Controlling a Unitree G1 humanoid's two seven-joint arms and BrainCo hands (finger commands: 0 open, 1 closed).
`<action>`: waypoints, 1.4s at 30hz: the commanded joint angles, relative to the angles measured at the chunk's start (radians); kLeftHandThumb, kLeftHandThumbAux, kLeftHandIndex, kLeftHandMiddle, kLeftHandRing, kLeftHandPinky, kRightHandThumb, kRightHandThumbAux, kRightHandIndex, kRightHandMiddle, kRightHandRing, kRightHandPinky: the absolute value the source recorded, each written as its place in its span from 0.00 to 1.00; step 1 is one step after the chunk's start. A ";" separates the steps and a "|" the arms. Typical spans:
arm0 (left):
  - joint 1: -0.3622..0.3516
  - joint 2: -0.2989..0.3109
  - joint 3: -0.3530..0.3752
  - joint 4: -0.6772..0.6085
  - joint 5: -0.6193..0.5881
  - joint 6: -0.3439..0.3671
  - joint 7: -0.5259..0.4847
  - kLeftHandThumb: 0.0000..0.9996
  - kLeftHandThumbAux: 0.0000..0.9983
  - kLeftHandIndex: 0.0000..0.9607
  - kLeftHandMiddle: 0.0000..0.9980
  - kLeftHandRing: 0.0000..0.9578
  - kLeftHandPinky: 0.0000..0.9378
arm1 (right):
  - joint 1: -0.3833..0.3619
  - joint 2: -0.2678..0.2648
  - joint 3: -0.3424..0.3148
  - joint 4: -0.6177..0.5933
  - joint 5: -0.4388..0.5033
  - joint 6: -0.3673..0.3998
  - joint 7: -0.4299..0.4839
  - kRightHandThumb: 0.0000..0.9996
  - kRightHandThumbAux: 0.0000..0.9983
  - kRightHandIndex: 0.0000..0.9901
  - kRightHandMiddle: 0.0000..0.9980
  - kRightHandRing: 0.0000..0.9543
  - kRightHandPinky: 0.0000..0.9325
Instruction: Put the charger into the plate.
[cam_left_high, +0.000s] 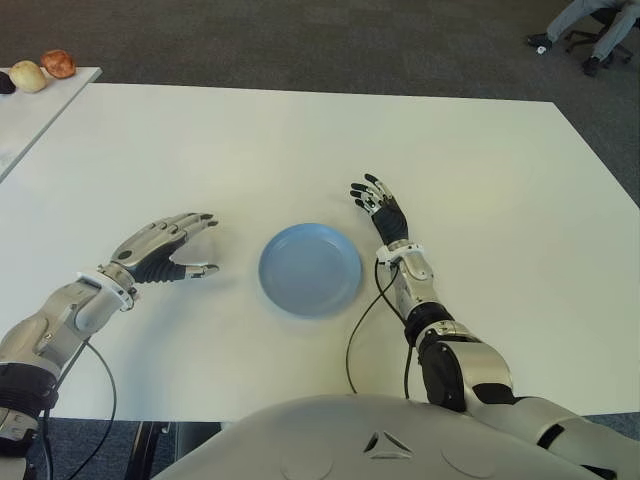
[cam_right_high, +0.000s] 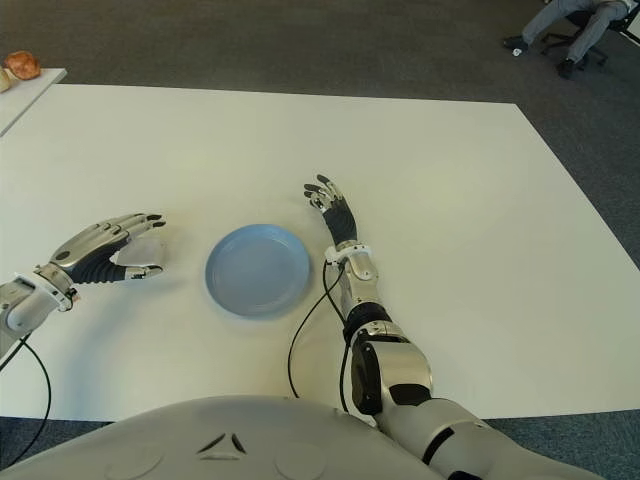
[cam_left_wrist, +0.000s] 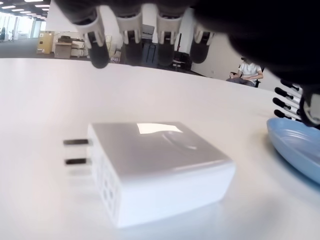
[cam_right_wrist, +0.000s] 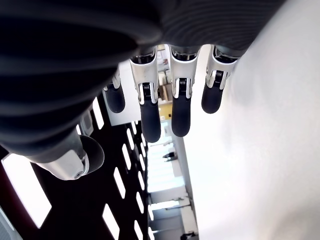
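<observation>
Just one charger, one plate

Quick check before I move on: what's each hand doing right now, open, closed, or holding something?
Left hand: open, over the white charger lying on the table, not gripping it.
Right hand: open, empty, right of the blue plate.

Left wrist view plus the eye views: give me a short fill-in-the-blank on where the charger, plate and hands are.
1. The white charger lies on the ____, not in the plate.
2. The blue plate holds ____.
3. The charger sits under the ____ hand, whose fingers are open.
4. The right hand shows on the plate's ____ side, holding nothing.

Missing words: table; nothing; left; right
</observation>
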 joint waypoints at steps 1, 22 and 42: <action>0.002 -0.011 -0.036 0.039 0.046 -0.024 0.035 0.19 0.24 0.00 0.00 0.00 0.00 | 0.069 0.000 -0.006 0.056 0.005 0.051 -0.016 0.00 0.57 0.12 0.28 0.24 0.16; -0.128 -0.027 -0.210 0.272 0.272 -0.042 0.273 0.21 0.23 0.00 0.00 0.00 0.00 | 0.073 -0.006 -0.007 0.052 0.005 0.050 -0.017 0.00 0.61 0.16 0.27 0.22 0.16; -0.296 -0.042 -0.384 0.538 0.318 0.008 0.392 0.23 0.26 0.00 0.00 0.00 0.00 | 0.092 -0.013 -0.008 0.031 0.010 0.044 -0.004 0.00 0.60 0.19 0.27 0.21 0.13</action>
